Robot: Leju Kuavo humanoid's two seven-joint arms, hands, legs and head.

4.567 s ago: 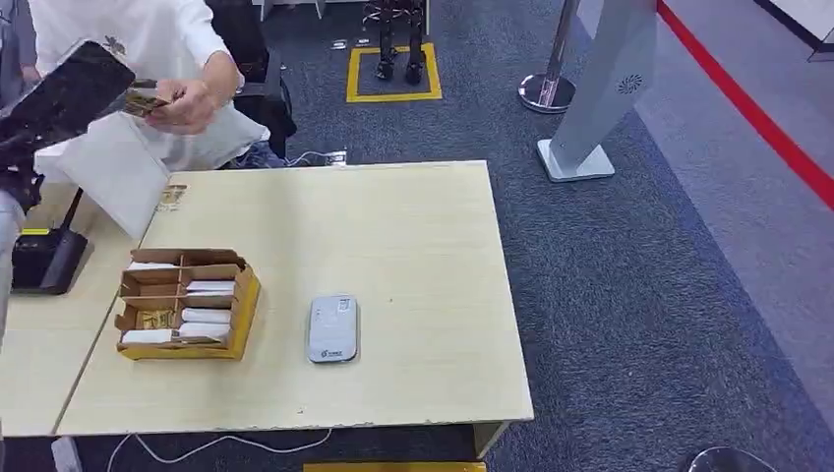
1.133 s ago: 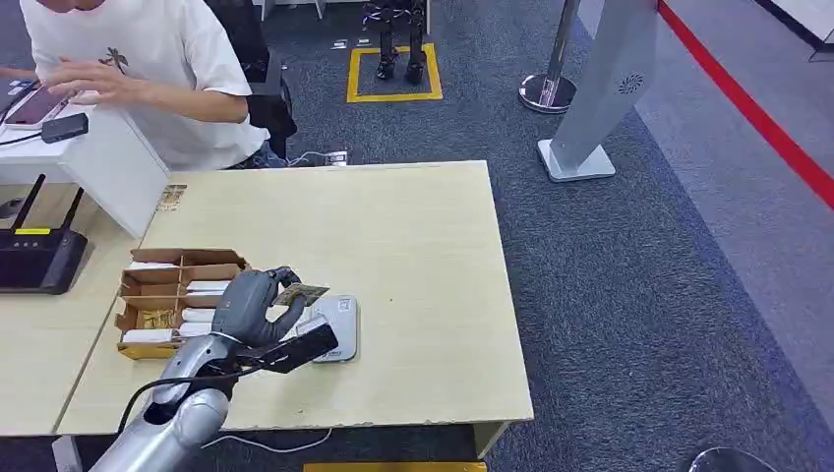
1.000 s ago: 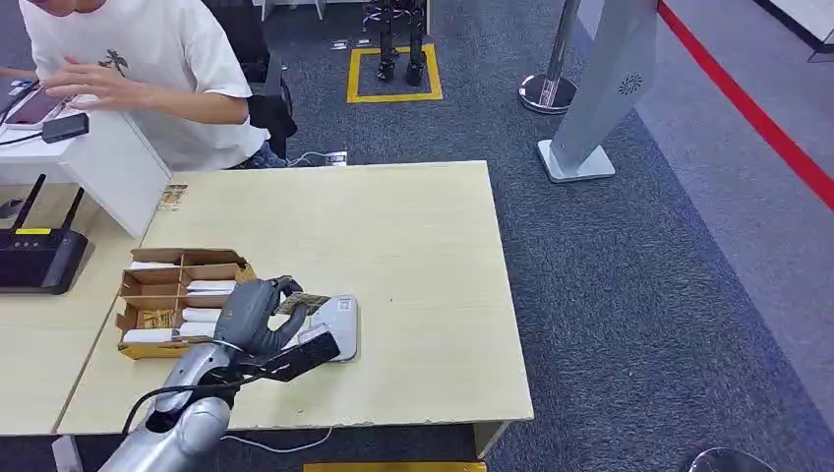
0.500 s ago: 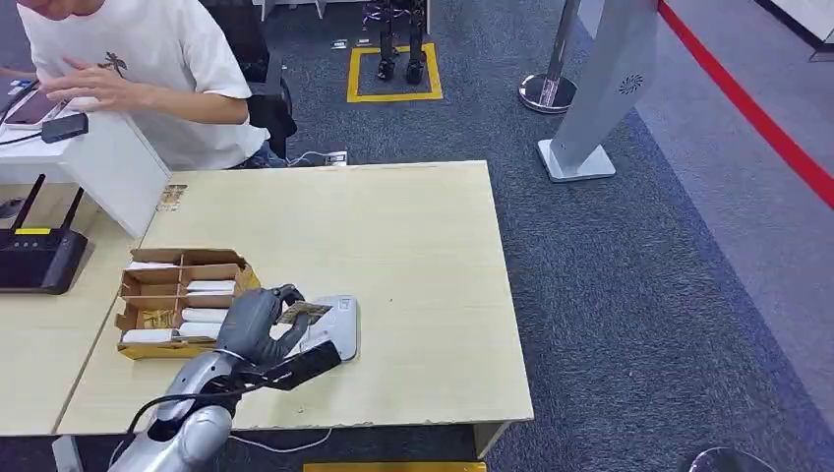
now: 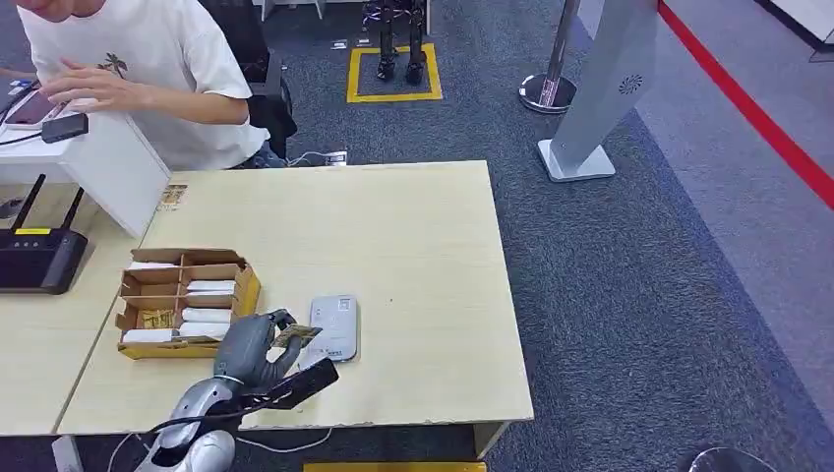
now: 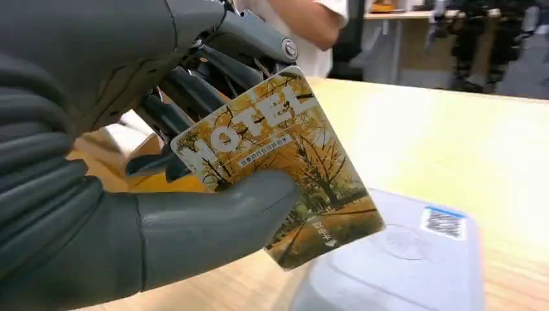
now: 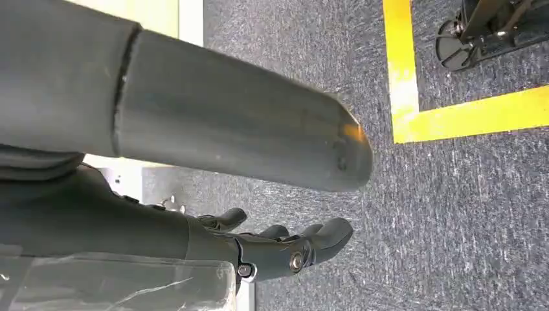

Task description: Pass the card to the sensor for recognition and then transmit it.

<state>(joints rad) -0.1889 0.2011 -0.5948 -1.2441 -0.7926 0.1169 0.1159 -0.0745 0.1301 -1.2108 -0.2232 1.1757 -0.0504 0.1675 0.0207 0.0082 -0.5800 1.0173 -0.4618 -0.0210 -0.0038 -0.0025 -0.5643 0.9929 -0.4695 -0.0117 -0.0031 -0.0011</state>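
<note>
Left hand (image 6: pixel 97 194) pinching glossy card (image 6: pixel 285 168), perhaps plastic

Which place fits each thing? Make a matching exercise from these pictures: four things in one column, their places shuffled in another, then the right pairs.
Things:
1. card
2. sensor
3. box
4. router

Places:
A. on the side table, far left
B. flat on the table, right of the box
C. held in the left hand
D. on the table, left of the sensor

Pairs: 1-C, 2-B, 3-D, 4-A
</note>
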